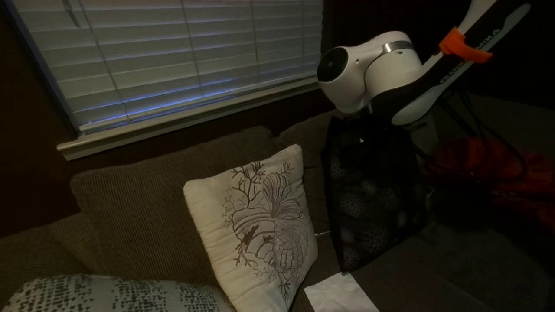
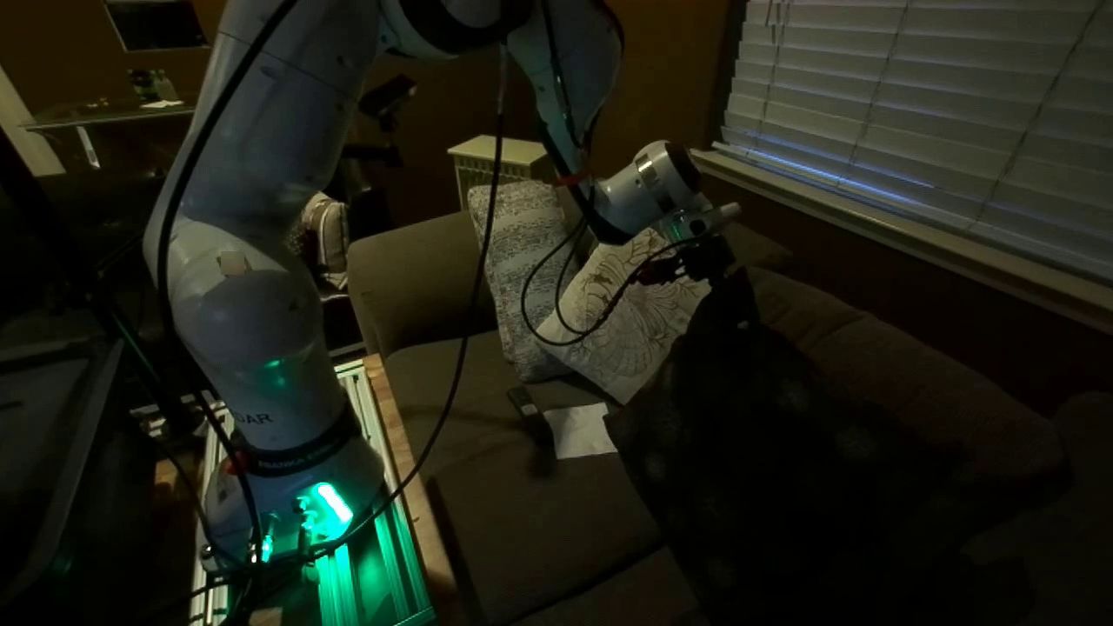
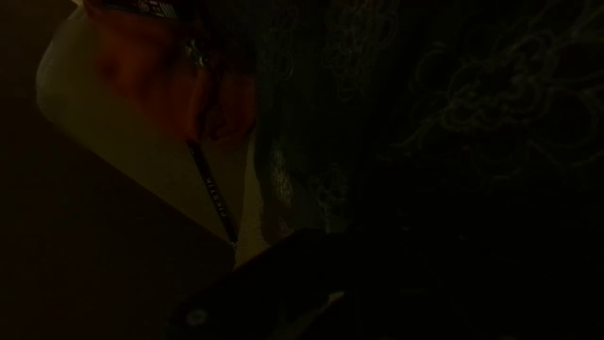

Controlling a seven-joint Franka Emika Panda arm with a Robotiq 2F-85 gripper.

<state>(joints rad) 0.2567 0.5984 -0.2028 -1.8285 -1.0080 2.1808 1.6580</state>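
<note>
A dark sheer cloth with pale flower shapes [image 1: 373, 199] hangs from the wrist in both exterior views. My gripper [image 2: 727, 276] is shut on the upper end of this cloth, which spreads downward over the couch side. In the wrist view the patterned cloth [image 3: 337, 61] fills much of the middle and right, and the fingers are nearly lost in darkness. Close behind the gripper leans a cream pillow with a shell drawing [image 1: 269, 234]. A white sheet [image 1: 340, 292] lies on the couch seat near the cloth's lower corner.
The brown couch [image 2: 556, 513] runs below the window sill [image 1: 186, 117]. A grey patterned pillow [image 2: 520, 261] and a dark remote-like object [image 2: 529, 413] rest on it. Red-orange fabric [image 3: 155, 80] and a black stick [image 3: 210, 193] appear beyond the cloth. Cables [image 2: 461, 348] hang from the arm.
</note>
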